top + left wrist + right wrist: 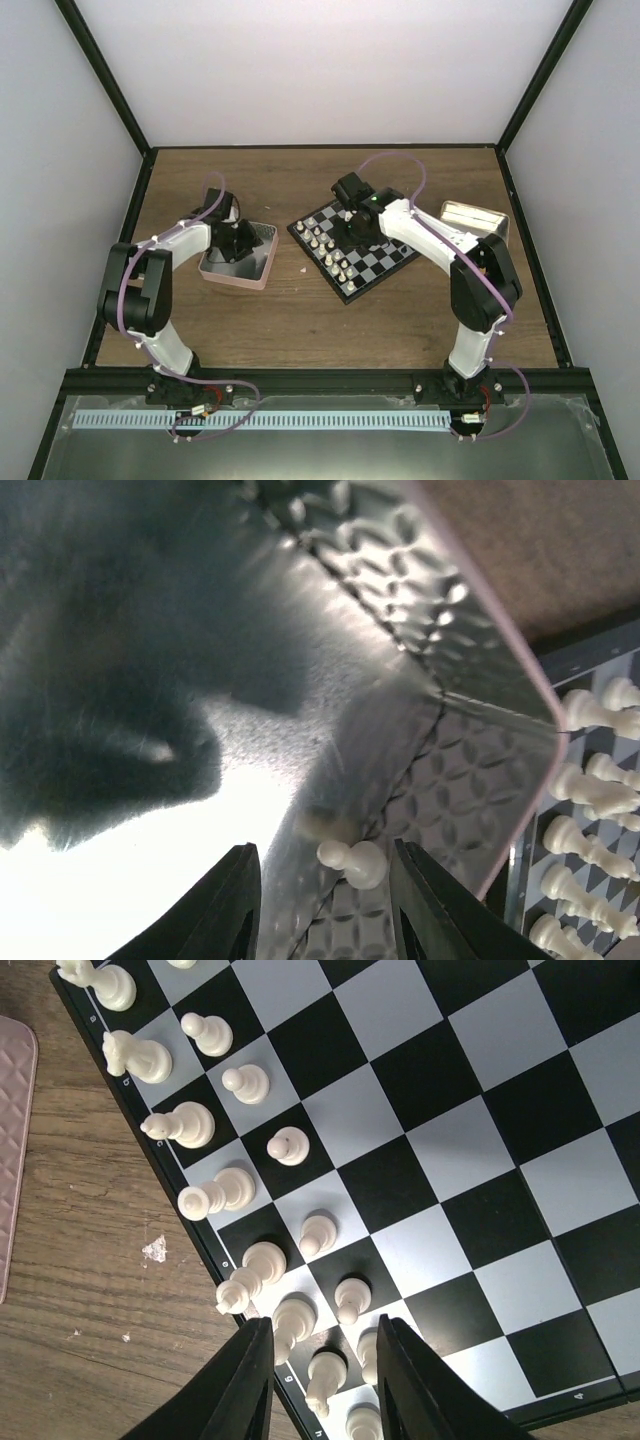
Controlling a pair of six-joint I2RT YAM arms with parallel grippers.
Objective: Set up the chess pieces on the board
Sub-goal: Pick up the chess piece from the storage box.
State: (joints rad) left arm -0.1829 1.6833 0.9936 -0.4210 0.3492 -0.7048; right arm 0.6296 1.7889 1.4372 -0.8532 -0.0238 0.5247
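The board [388, 256] lies at the table's middle right. Cream-white chess pieces [330, 252] stand in two rows along its near-left edge. My right gripper [352, 228] hovers over that edge. In the right wrist view it is open [325, 1380] above the white pieces [290, 1146] on the board [470, 1150], holding nothing. My left gripper [237, 243] is down inside the pink tray [250, 279]. In the left wrist view it is open [322, 880] around a white pawn [352, 862] lying on its side on the tray's silvery lining [440, 590]. No black pieces show.
A tan box with a silvery inside [472, 217] stands right of the board. The pink tray's edge [12, 1140] lies left of the board, with wooden table between. More white pieces [590, 790] show past the tray's wall. Black frame posts border the table.
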